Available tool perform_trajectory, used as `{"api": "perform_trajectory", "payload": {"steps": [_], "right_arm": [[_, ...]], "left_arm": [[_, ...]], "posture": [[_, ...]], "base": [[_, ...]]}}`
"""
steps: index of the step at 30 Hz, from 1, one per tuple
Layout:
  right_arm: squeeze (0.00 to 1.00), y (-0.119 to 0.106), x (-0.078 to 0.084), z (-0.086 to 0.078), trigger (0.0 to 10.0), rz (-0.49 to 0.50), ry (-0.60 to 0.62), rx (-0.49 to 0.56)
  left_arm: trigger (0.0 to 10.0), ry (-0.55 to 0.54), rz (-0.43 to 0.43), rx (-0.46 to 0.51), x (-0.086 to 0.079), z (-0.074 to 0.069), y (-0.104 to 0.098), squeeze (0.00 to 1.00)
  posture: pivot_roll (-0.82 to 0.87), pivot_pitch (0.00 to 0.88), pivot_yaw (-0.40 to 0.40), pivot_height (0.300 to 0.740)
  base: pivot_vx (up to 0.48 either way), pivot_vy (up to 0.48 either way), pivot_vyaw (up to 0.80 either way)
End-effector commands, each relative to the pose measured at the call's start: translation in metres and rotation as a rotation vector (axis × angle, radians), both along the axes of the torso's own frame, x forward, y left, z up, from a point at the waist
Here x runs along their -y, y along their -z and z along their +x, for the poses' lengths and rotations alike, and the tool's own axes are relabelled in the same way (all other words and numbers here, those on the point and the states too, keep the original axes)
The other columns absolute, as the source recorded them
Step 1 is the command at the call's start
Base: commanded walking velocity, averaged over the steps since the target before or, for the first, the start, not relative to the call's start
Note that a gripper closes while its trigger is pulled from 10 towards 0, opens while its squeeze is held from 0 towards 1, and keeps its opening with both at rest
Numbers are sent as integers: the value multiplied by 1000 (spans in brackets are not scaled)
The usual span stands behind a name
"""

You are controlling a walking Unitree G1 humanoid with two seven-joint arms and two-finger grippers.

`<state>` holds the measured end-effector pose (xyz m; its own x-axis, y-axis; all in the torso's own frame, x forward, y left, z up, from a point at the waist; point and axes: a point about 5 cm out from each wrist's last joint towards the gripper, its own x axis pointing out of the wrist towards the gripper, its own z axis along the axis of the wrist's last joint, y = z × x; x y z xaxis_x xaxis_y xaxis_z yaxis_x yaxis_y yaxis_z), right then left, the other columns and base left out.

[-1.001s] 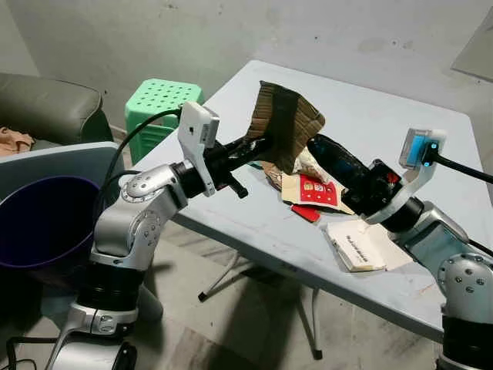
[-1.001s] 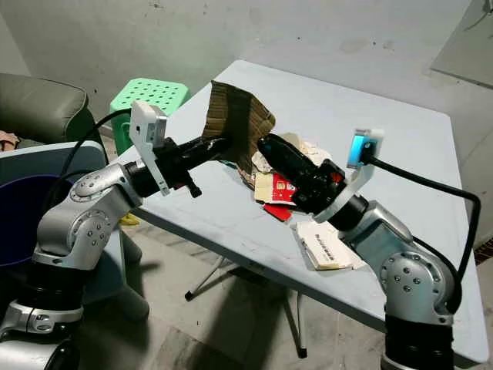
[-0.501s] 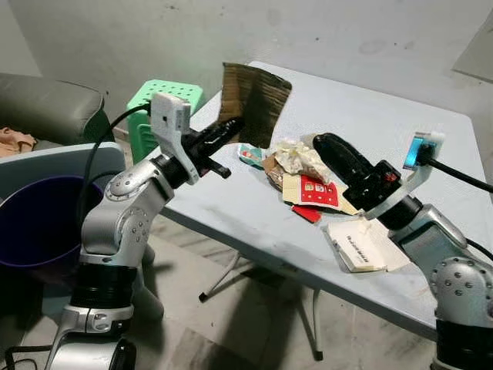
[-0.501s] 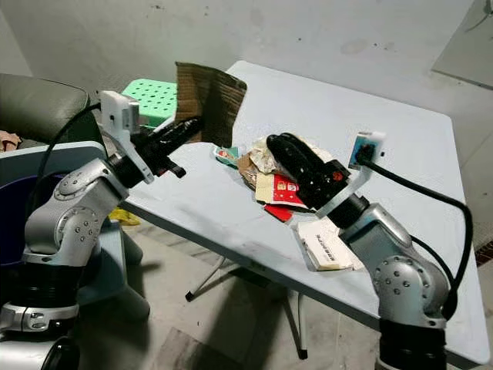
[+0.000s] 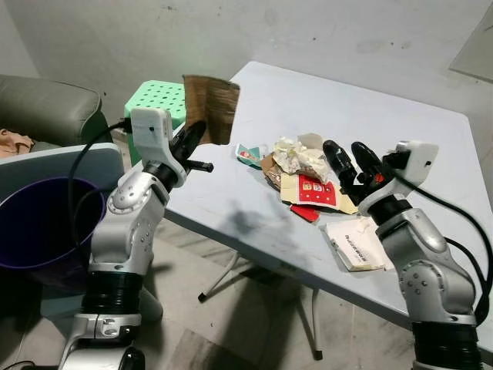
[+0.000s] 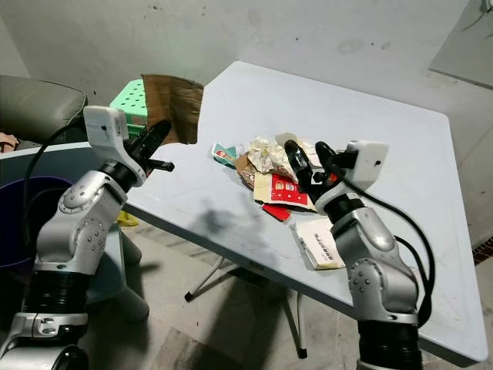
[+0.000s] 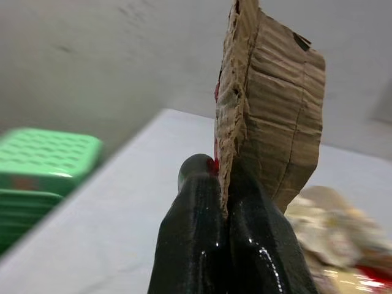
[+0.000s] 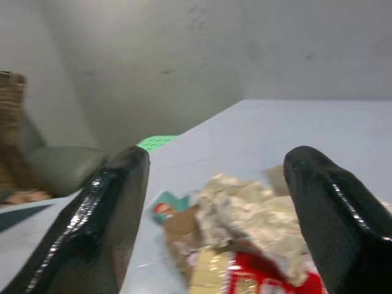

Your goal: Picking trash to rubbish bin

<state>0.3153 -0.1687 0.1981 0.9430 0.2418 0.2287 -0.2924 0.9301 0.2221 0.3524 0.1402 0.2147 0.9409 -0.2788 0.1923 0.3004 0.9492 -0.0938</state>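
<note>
My left gripper [image 5: 194,136] is shut on a torn piece of brown corrugated cardboard [image 5: 211,107], held upright above the table's left edge; the wrist view shows the cardboard [image 7: 275,116] pinched between the fingers [image 7: 211,239]. A purple-lined rubbish bin [image 5: 35,220] stands on a light blue plastic chair at far left, below and left of that arm. A pile of trash [image 5: 300,173] lies mid-table: crumpled paper, a red-and-white packet, a small teal wrapper [image 5: 248,155]. My right gripper [image 5: 350,156] stands open just right of the pile, fingers [image 8: 104,214] pointing toward it.
The light blue table [image 5: 385,108] has a flat white booklet [image 5: 356,245] near its front edge. A green plastic stool [image 5: 158,99] stands behind the left arm, and a grey sofa [image 5: 46,108] sits at far left. A bare wall runs behind.
My left arm has swung left and pulled back, carrying the cardboard from over the pile to the table's left edge. My right gripper has drawn back from the pile and turned, fingers apart.
</note>
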Motion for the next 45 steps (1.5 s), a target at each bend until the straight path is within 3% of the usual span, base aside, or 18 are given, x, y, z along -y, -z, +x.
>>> {"api": "perform_trajectory", "payload": {"steps": [1,4,5,9,12,15,19,20,32,45], "right_arm": [[1000,6,4,0,10000,-41,83,8],[1000,12,6,1,10000,-79,167,14],[1000,14,8,1,10000,-88,192,13],[1000,18,9,1,10000,-109,209,24],[1000,23,10,0,10000,-151,232,37],[1000,29,9,0,10000,-200,243,39],[1000,37,7,0,10000,-222,261,17],[0,40,6,-1,10000,-219,256,12],[0,48,5,-2,10000,-253,273,4],[0,51,8,-3,10000,-266,280,-3]], "left_arm": [[10000,-34,51,4,3,-1,7,0],[10000,-65,63,10,5,-1,14,0],[10000,-88,104,39,6,-2,15,0],[10000,-117,153,69,6,-2,20,0],[10000,-162,126,83,1,-2,24,0],[10000,-211,166,82,-5,-1,30,0],[10000,-229,125,60,-10,-1,37,0],[10000,-231,118,52,-11,-1,39,0],[10000,-229,93,22,-10,-2,49,0],[10000,-230,72,-11,-12,1,52,0]], "posture": [[-58,43,-51,740],[-60,36,-47,740],[-60,35,-47,740],[-62,27,-42,740],[-63,24,-42,740],[-63,22,-42,740],[-66,23,-40,740],[-65,22,-40,740],[-64,25,-43,740],[-71,22,-49,740]], "base": [[0,0,0],[0,0,0],[0,0,0],[0,0,0],[0,0,0],[0,0,0],[0,0,0],[0,0,0],[0,0,0],[0,370,0]]}}
